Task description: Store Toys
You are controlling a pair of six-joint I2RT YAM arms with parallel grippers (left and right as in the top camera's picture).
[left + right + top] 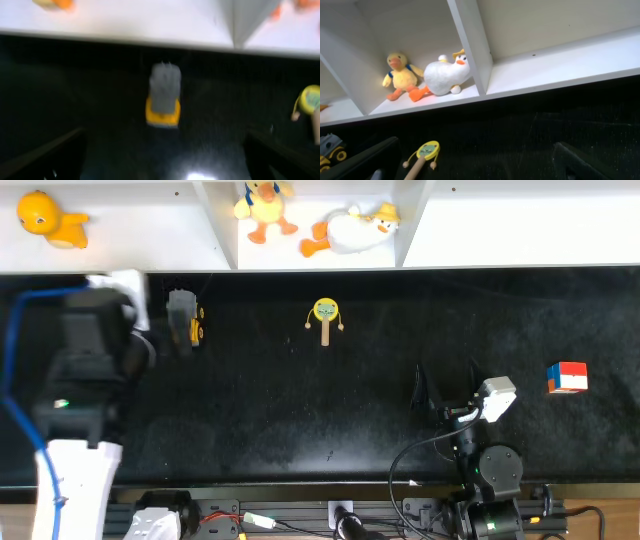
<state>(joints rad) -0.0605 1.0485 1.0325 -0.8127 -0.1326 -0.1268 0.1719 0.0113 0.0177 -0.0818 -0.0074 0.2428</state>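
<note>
We see three toys out on the black mat point(300, 420), below the white shelf point(320, 260) that runs along the 12 o'clock edge. The toy truck point(164, 97), grey over yellow, lies toward 10 o'clock from the mat's middle. The rattle drum point(325, 315) is near 12 o'clock and the cube point(567, 378) is out at 3 o'clock. The left gripper point(164, 134) hangs just short of the truck with its claw spread wide and holding nothing, and the truck sits centred between the two fingers. The right gripper point(445, 388) rests toward 4 o'clock, equally spread and empty, well apart from the cube. We judge the truck to be light, hard plastic, stiff enough for a firm pinch. Its wheels could let it roll away under a nudge, so we would close across the flat sides of the body rather than on the wheels. The rattle looks light too, and we would take it by its thin handle and mind the dangling beads. The cube offers smooth flat faces, so a square grip on opposite sides should hold. Already on the shelf are a yellow duck point(50, 220) at 10 o'clock, and a plush duck point(265, 208) beside a white plush goose point(350, 230) at 12 o'clock.
</note>
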